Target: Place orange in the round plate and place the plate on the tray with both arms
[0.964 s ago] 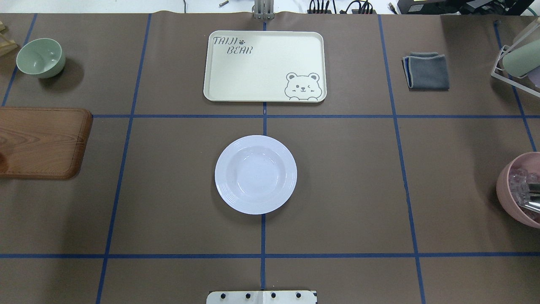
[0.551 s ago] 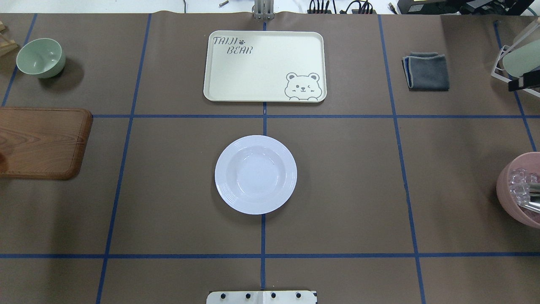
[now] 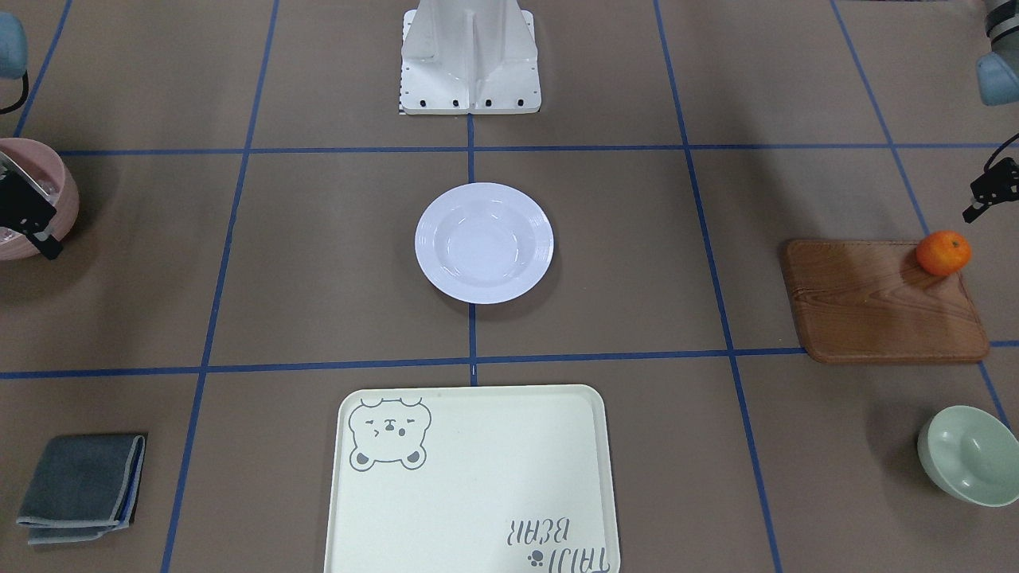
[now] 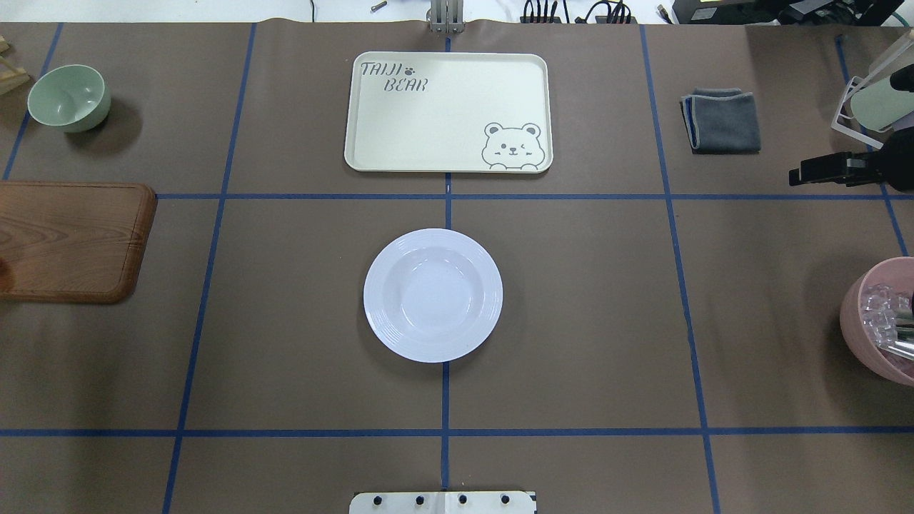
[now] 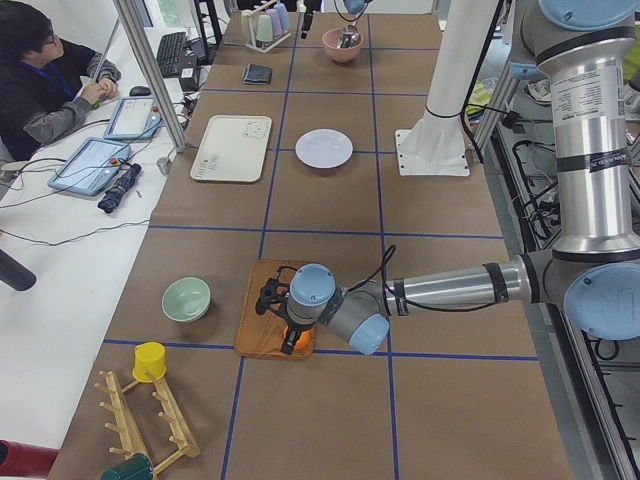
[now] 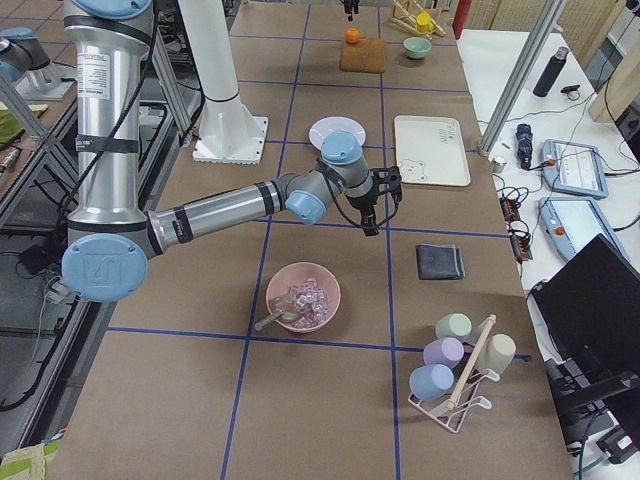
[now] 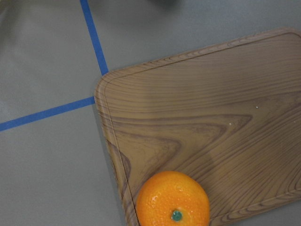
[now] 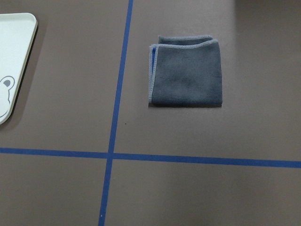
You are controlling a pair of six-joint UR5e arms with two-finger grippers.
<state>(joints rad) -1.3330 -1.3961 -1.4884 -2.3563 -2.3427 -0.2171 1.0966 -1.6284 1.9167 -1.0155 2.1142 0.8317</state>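
Two black grippers hung over opposite ends of the table. The left gripper (image 3: 985, 195) hovered close above the orange (image 3: 942, 253) without touching it, with its jaws apart. The orange sat on the wooden board (image 3: 876, 310), just inside the board's rounded corner nearest the robot, with its green stem dot facing up in the left wrist view. The right gripper (image 4: 803, 174) pointed steeply down above bare table with its jaws apart and nothing between them, near the folded grey cloth (image 4: 722, 120) and beyond the pink bowl (image 4: 864, 335). Each arm reached out low and almost level from the robot's side. The round plate (image 4: 433, 295) stood empty at the centre of the table, well apart from both grippers, straddling a blue tape line. The tray (image 4: 443, 107) lay beyond the plate on the far side, apart from it, also empty. Past the board stood a pale green bowl (image 4: 69, 96).
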